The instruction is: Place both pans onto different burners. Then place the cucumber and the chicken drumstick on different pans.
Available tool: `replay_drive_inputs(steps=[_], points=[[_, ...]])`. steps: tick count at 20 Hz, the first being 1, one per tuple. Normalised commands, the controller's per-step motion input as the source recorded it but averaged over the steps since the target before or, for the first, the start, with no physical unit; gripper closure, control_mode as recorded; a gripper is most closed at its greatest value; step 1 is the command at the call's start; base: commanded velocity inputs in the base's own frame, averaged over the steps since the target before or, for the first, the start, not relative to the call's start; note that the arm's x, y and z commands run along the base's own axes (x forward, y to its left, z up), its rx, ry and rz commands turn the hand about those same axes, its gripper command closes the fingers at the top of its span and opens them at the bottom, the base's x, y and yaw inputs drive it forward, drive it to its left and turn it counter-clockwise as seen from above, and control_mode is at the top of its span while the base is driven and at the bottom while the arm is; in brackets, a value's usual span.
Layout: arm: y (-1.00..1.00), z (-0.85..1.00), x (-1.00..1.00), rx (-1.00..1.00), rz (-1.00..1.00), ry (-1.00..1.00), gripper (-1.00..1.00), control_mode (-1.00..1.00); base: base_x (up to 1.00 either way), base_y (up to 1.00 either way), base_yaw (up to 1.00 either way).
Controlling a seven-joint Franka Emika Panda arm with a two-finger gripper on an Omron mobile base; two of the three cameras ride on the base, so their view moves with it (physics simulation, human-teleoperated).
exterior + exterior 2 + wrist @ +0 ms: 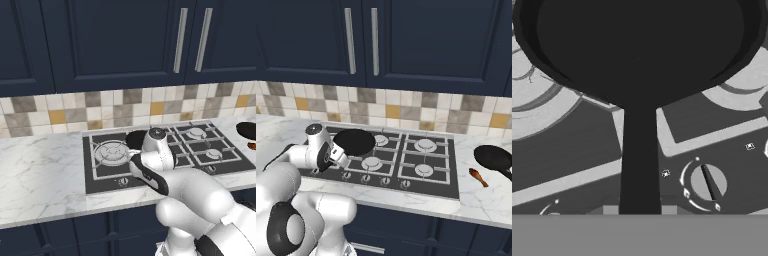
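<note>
While I watch from the base cams, the gripper (337,159) sits at the front-left of the cooktop (428,180) with one pan (354,142) held out ahead of it, over the left-hand burners. On the hand cam that pan's handle (640,165) runs straight down between the fingers to the bottom edge, so I read the claw as clenched on the handle, with the tips themselves just visible on either side. Pan bowl fills the top of that view, w/ a knob (707,182) to the right below it. I can't tell if the pan rests on the grate or hangs just above.

Second pan (495,159) lies on the marble counter (286,131) right of the cooktop, well apart from the first. Chicken drumstick (477,176) lies on the counter just beside it, to its front-left; can't tell if touching. Right rear burner (426,145) and right front burner (423,170) are uncovered.
</note>
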Motion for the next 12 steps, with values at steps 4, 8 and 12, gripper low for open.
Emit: replay_drive_inputs(steps=[4,8,12], points=[[-0.61,0.0,0.0,0.0,-0.07,0.0,1.0,-1.0,0.0,0.0,0.0],[-0.53,0.0,-0.08,0.0,-0.04,0.0,1.0,-1.0,0.0,0.0,0.0],[-0.51,0.0,-0.02,0.01,-0.02,0.0,1.0,-1.0,0.0,0.0,0.0]])
